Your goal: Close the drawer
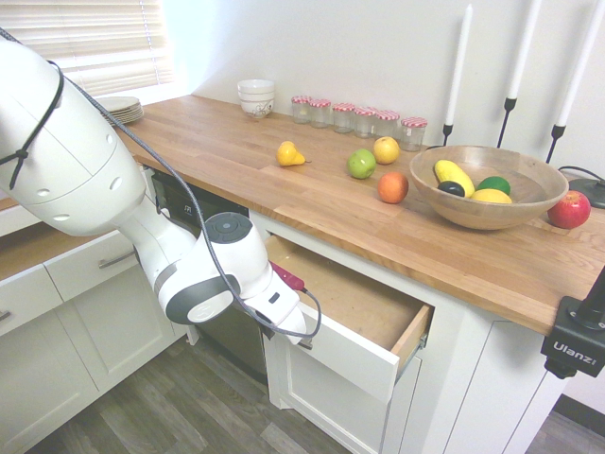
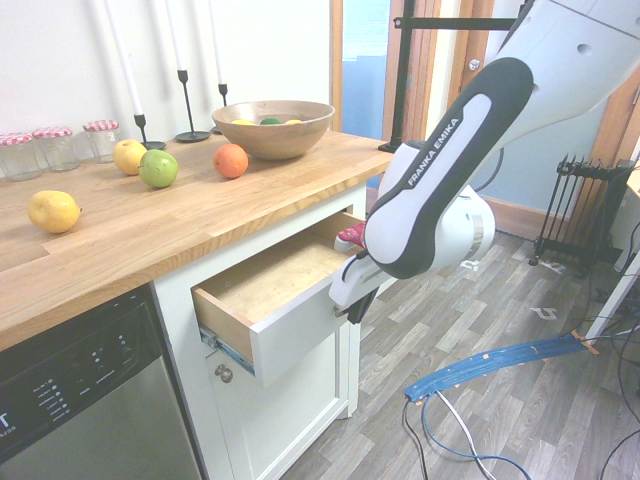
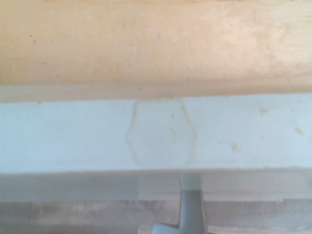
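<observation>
The drawer (image 2: 262,300) stands partly pulled out beneath the wooden counter (image 2: 150,230); the claw (image 2: 352,308), fingers pressed together and holding nothing, sits at the drawer's white front.

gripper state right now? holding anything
Gripper: shut, holding nothing that shows; it sits at the white front of the open drawer.

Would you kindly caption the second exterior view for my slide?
White Franka arm's shut gripper at the white front of the half-open drawer, under a wooden countertop with scattered fruit.
</observation>
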Available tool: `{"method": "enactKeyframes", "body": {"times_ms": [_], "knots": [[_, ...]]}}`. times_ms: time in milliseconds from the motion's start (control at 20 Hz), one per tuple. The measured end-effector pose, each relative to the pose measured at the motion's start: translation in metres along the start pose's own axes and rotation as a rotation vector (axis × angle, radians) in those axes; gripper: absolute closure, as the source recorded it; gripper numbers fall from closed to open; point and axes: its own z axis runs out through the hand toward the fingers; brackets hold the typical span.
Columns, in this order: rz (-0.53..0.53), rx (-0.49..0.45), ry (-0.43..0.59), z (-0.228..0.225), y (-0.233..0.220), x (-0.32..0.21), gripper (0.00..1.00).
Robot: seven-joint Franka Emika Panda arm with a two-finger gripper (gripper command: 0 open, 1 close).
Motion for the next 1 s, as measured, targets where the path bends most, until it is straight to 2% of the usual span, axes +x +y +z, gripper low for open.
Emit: {"method": "enactKeyframes", "body": {"times_ms": [450,1000], "knots": [[0.040,0.001,0.032,0.004,-0.026,0.055,1.00],[0.058,0.015,0.044,0.016,-0.057,0.076,1.00]]}}
